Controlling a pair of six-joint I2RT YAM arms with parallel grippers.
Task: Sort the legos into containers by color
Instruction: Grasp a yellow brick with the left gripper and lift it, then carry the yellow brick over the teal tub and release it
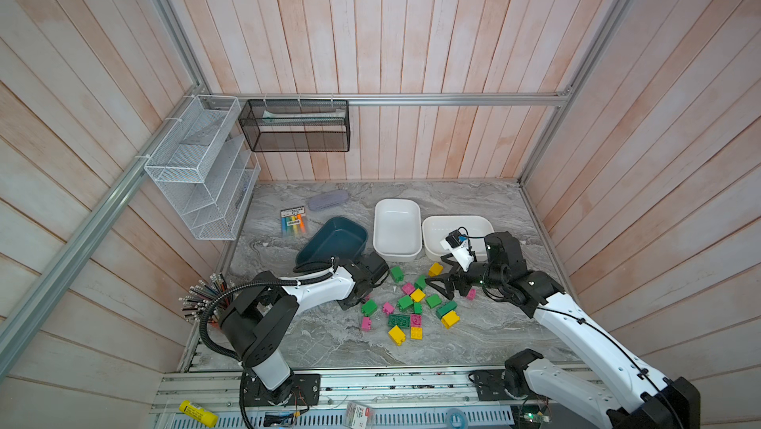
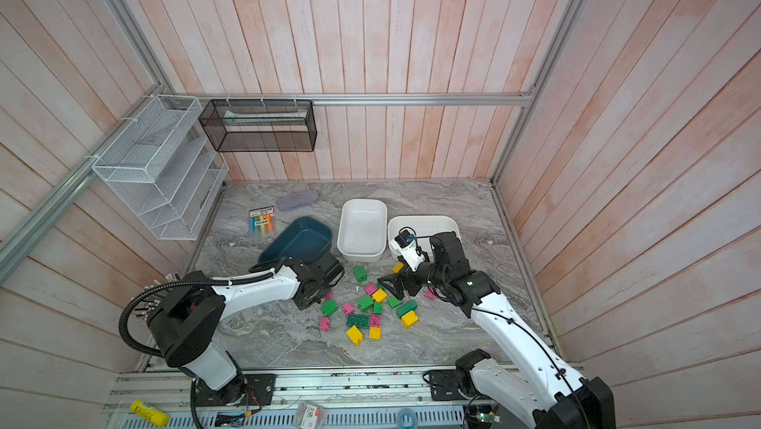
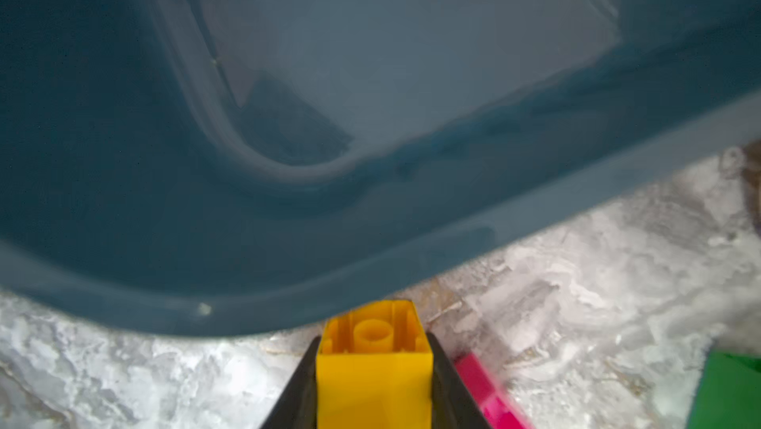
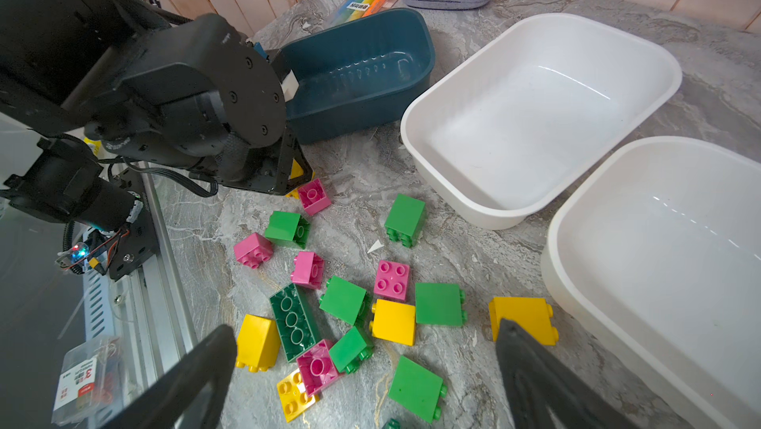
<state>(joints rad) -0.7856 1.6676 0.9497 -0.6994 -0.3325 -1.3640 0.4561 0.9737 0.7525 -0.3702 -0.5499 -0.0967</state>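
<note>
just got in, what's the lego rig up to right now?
It is sorting bricks by colour and has barely started. The left gripper is shut on a yellow brick right beside the teal tub, not yet in it. The right gripper is open above the loose bricks on the table. The teal tub, middle white tub and right white tub are all empty.

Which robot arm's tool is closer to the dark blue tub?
Left. The left tool, shut on a yellow brick, sits right beside the near rim of the dark blue tub. The right tool hangs open over the brick pile, farther away, nearer the white tubs.
</note>
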